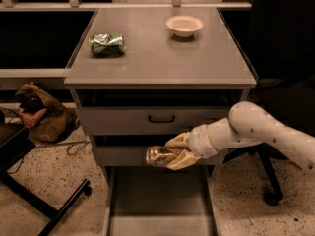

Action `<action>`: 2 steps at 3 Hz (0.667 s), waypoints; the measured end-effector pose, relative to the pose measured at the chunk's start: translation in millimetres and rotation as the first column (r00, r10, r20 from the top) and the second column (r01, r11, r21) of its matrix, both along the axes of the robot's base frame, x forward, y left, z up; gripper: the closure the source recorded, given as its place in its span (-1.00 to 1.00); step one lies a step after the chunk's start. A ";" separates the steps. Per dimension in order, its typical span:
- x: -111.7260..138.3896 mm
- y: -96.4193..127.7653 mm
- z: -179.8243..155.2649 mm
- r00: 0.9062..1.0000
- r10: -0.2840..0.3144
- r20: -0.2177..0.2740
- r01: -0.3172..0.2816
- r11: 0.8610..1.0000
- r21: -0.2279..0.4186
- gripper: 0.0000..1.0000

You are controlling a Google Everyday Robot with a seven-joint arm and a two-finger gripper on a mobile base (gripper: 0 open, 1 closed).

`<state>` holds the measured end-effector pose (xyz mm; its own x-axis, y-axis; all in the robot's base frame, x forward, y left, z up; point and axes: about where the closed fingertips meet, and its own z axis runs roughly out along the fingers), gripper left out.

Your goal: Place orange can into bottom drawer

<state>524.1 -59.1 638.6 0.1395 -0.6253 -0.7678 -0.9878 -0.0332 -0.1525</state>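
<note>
My gripper (pixel 172 153) is shut on the orange can (pixel 160 156), a shiny gold-orange can held on its side with its silver end facing left. It hangs in front of the lower grey drawer front, just above the back of the bottom drawer (pixel 157 200). That drawer is pulled out toward me, a long grey tray with low side rails. My white arm (pixel 256 129) reaches in from the right.
A green can and a white bowl (pixel 184 25) sit on the cabinet top (pixel 162 58). A brown bag (pixel 42 113) lies on the floor at left. A black stand leg (pixel 44 200) is at lower left, a chair base (pixel 268 181) at right.
</note>
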 end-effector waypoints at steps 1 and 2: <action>-7.2 18.8 -68.9 1.000 -0.021 -0.006 0.021 0.998 0.059 1.00; -9.7 34.0 -115.8 0.998 -0.062 -0.004 0.062 0.995 0.074 1.00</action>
